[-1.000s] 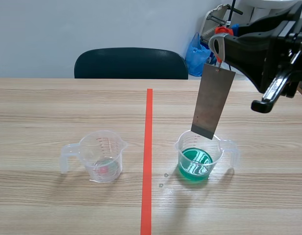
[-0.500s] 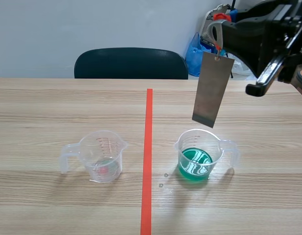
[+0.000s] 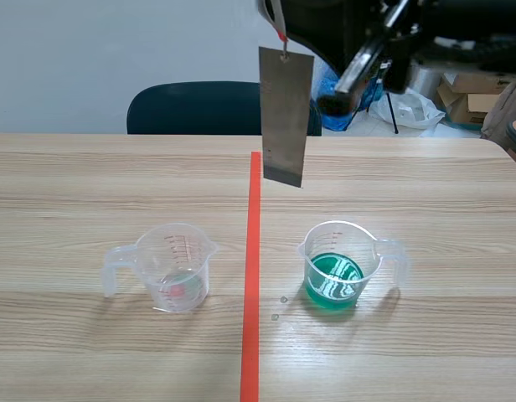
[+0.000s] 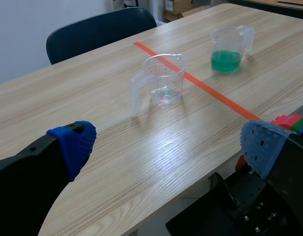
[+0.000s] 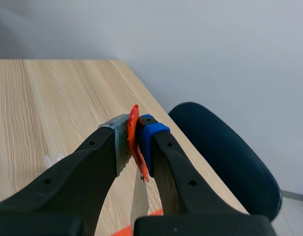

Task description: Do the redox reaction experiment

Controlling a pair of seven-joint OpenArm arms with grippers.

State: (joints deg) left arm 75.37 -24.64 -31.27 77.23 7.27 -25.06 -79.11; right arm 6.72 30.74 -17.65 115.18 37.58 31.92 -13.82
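Observation:
A grey metal plate [image 3: 285, 117] hangs upright from an orange-red tab [image 5: 136, 142], above the tape line and between the two beakers. My right gripper [image 3: 279, 17] is raised high and shut on that tab [image 3: 281, 35]; in the right wrist view, the right gripper [image 5: 134, 127] pinches the tab, with the plate [image 5: 139, 201] dangling below. A clear beaker with green liquid [image 3: 342, 266] stands right of the line. Another clear beaker [image 3: 174, 268], nearly empty, stands left of it. My left gripper [image 4: 166, 142] is open, off the table's near edge, well short of both beakers [image 4: 162, 81] [image 4: 229, 46].
An orange-red tape line [image 3: 252, 276] runs down the middle of the wooden table [image 3: 90, 184]. A dark chair [image 3: 223, 109] stands behind the far edge. Small droplets [image 3: 279, 308] lie near the green beaker. Blue bags and boxes sit behind at the back right.
The right arm has risen and swung left, carrying the plate from just above the green beaker to high over the tape line. The beakers have not moved.

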